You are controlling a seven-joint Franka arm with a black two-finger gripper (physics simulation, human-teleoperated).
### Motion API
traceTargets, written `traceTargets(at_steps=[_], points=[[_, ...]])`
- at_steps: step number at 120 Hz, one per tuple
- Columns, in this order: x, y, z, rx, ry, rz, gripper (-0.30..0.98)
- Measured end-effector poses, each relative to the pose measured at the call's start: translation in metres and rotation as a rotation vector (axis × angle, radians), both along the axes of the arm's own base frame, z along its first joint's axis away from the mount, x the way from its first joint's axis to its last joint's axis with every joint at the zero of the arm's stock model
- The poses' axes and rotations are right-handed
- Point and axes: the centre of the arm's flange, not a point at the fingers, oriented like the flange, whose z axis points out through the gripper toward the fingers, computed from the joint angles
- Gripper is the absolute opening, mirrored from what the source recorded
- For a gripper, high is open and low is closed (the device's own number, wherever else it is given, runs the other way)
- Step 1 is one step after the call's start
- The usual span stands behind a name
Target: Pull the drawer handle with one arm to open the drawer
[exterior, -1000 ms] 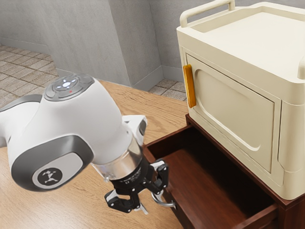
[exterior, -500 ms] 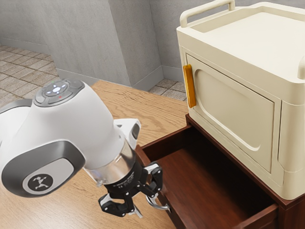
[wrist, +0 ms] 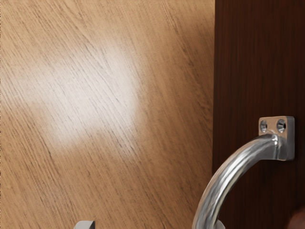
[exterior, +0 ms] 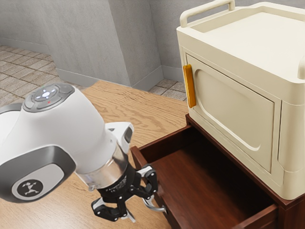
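Observation:
My gripper (exterior: 138, 209) is at the front of the pulled-out brown drawer (exterior: 190, 183), its fingers apart around the curved metal handle (exterior: 153, 206). In the wrist view, one fingertip of my gripper (wrist: 151, 225) shows over the wood, well away from the handle (wrist: 228, 177). The other is just behind the handle's bar, on the side of the dark drawer front (wrist: 252, 67). The bar lies between the two, close to that second finger and not pinched from both sides. Part of the handle is hidden by the hand in the exterior view.
A cream cabinet (exterior: 228, 112) with an orange door handle (exterior: 189, 86) stands on top of the brown drawer unit (exterior: 288, 210). The wooden tabletop (exterior: 138, 109) extends beside the drawer and beneath the arm. A grey wall (exterior: 88, 38) rises behind.
My hand has moved toward the exterior view's left and slightly down. The drawer and its handle have come along, and the drawer stands further out of its unit.

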Motion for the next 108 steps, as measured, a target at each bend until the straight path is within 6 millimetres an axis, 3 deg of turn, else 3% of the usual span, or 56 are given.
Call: traceTargets(at_steps=[94, 108], points=[[-0.006, -0.001, 0.009, 0.032, -0.043, -0.027, 0.33], [-0.012, 0.002, 0.022, 0.025, -0.071, -0.028, 0.33]])
